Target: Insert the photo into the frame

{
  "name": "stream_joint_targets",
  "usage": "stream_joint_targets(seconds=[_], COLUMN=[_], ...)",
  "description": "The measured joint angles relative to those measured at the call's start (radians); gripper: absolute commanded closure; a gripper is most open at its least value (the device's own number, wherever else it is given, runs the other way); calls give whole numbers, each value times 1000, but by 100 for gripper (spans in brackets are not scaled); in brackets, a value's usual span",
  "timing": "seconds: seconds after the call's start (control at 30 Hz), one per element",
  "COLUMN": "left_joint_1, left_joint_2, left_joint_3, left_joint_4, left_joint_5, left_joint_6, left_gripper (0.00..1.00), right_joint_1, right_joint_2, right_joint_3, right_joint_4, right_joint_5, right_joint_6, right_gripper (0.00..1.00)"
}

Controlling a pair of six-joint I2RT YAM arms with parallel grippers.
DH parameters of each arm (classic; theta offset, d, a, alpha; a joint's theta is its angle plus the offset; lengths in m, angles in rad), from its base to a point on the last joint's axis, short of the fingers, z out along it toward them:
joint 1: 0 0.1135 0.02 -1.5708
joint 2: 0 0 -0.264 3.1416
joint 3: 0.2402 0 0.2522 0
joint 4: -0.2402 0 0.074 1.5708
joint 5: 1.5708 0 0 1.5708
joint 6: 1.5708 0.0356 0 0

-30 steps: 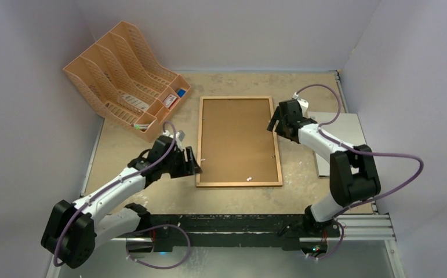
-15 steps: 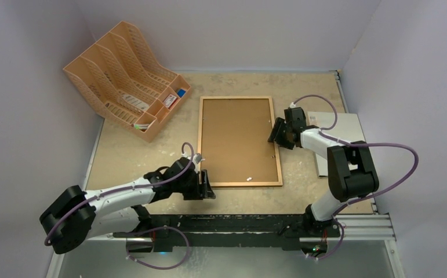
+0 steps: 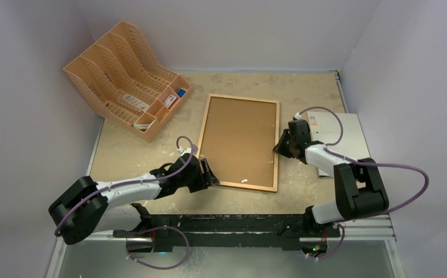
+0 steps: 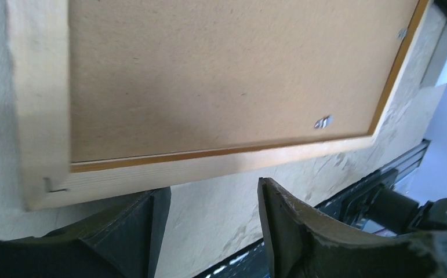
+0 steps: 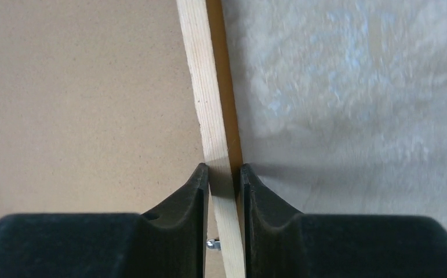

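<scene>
On its right long rail we pinch the frame (image 5: pixel 204 87) with the right gripper (image 5: pixel 222 174); the left gripper (image 4: pixel 212 197) sits spread beside its near corner.

There is one frame (image 3: pixel 244 98) with one brown panel (image 3: pixel 239 142) in it. One rack (image 3: pixel 125 78) stands at 10 o'clock and one grey sheet (image 3: pixel 351 130) lies at 3 o'clock. There are two arms, the left arm (image 3: pixel 128 188) and the right arm (image 3: pixel 325 156), each with two fingers (image 5: pixel 180 197).

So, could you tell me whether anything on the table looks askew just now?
Yes: the frame lies rotated, out of square with the table, with the right end effector pinching its right rail.
</scene>
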Motion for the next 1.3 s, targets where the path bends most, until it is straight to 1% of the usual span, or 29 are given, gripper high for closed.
stream_joint_targets(seconds=[0.17,0.47,0.53,0.6,0.73,0.77,0.8,0.83,0.87,0.9,0.97,1.03,1.13,1.2,1.3], left_joint_1=[43,195,214,228,243,246,248,248,248,248,248,249,249,249,251], left_joint_2=[29,58,70,76,73,71,69,65,61,57,49,38,41,51,66], left_joint_3=[-12,2,14,23,31,33,35,35,35,35,31,18,14,14,12], left_joint_4=[84,114,111,106,84,76,67,59,52,47,38,45,54,62,81], left_joint_5=[-1,-2,-10,-29,-101,-127,-152,-177,-195,-211,-241,-269,-286,-291,-295], left_joint_6=[-40,-21,-13,-10,-15,-19,-26,-37,-45,-57,-71,-85,-89,-89,-89], left_gripper=[40,39,39,39,38,38,37,37,37,37,38,39,43,46,50], right_joint_1=[0,18,48,105,206,219,230,236,241,245,257,271,291,292,291], right_joint_2=[-77,-71,-63,-52,-33,-33,-35,-37,-40,-43,-55,-64,-79,-98,-127], right_joint_3=[-96,-138,-138,-135,-134,-136,-139,-141,-143,-144,-141,-116,-56,-30,3], right_joint_4=[48,148,163,180,213,216,217,218,216,210,179,111,-27,-97,-150], right_joint_5=[-16,-84,-84,-84,-97,-101,-104,-107,-111,-113,-111,-93,-21,14,37], right_joint_6=[64,97,105,119,151,158,164,167,169,169,161,147,135,130,114], right_gripper=[89,87,87,86,85,84,79,73,70,64,57,50,44,44,48])
